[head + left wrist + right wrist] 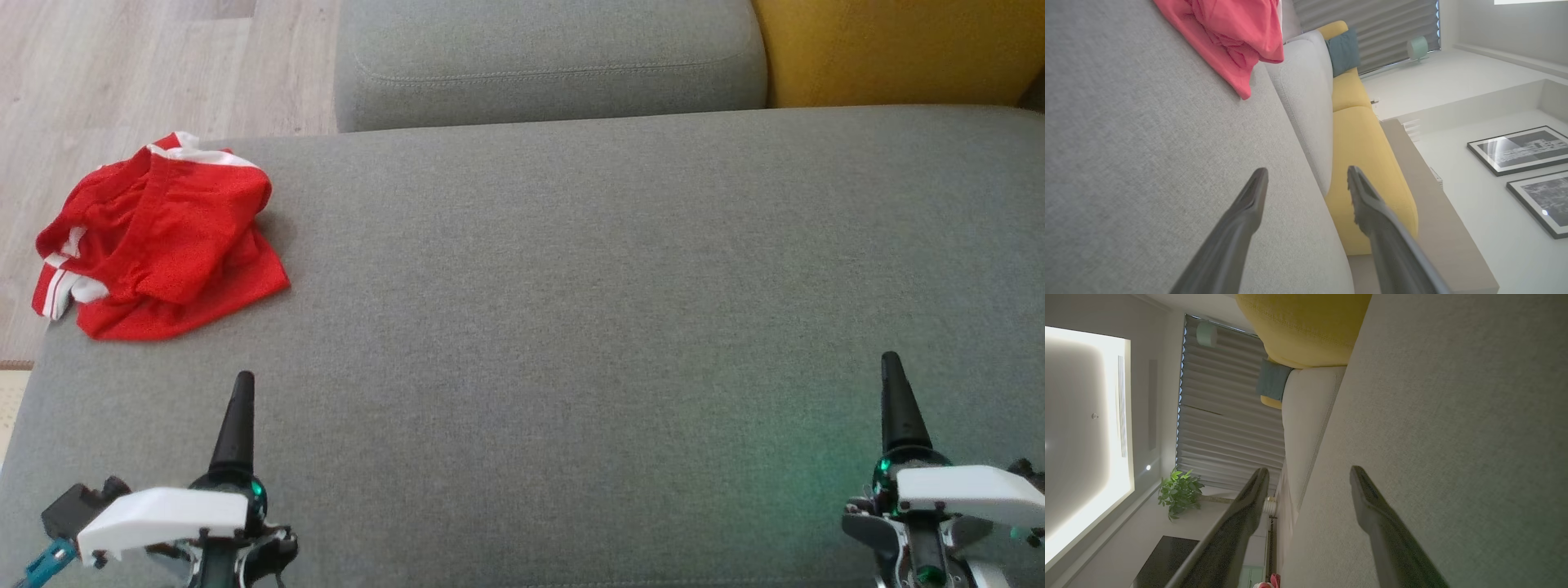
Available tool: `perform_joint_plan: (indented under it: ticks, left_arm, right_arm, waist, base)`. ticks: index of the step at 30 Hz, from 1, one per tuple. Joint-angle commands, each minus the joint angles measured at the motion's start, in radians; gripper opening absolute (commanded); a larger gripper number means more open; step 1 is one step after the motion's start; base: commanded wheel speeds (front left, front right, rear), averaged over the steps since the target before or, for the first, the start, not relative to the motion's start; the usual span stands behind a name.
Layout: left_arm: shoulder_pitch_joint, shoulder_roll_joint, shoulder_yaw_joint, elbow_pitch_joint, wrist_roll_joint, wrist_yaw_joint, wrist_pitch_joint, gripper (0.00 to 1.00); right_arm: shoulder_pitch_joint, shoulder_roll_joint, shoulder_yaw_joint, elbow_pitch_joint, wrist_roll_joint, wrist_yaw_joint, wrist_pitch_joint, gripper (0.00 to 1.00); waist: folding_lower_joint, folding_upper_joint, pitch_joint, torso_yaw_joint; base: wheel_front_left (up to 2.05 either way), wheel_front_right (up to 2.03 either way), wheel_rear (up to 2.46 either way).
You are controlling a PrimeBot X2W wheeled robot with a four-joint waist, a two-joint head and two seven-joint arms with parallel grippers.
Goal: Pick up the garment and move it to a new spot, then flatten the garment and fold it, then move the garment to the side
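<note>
A crumpled red-and-white mesh garment [159, 241] is seen far left on a grey fabric sofa seat [571, 310]; left claw [1306, 181] and right claw [1309, 477] are held open, empty.

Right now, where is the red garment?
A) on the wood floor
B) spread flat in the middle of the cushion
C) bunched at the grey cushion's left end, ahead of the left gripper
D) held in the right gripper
C: the red garment, white-trimmed, lies crumpled at the left end of the grey seat cushion, ahead of the open left gripper and apart from it.
</note>
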Motion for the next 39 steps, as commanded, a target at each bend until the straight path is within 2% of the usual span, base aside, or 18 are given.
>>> perform_joint_plan:
  ticks: [1, 21, 39]
  left_arm:
    - [-0.029, 0.012, 0.005, -0.049, 0.039, 0.006, -0.015, 1.0]
    - [-0.004, 0.015, -0.028, -0.125, 0.334, 0.052, -0.073, 1.0]
    - [0.025, 0.017, -0.05, -0.149, 0.576, 0.084, -0.123, 1.0]
  right_arm:
    - [-0.05, -0.005, 0.014, -0.048, -0.04, 0.002, -0.013, 1.0]
    - [-0.066, -0.007, 0.09, -0.1, -0.336, 0.004, -0.072, 1.0]
    - [-0.087, -0.008, 0.154, -0.072, -0.606, 0.005, -0.123, 1.0]
  waist:
    - [0.0, 0.0, 0.0, 0.0]
    - [0.0, 0.0, -0.007, -0.007]
    - [0.0, 0.0, -0.016, -0.016]
  base:
    - [0.0, 0.0, 0.0]
    - [0.0, 0.0, 0.0]
    - [0.0, 0.0, 0.0]
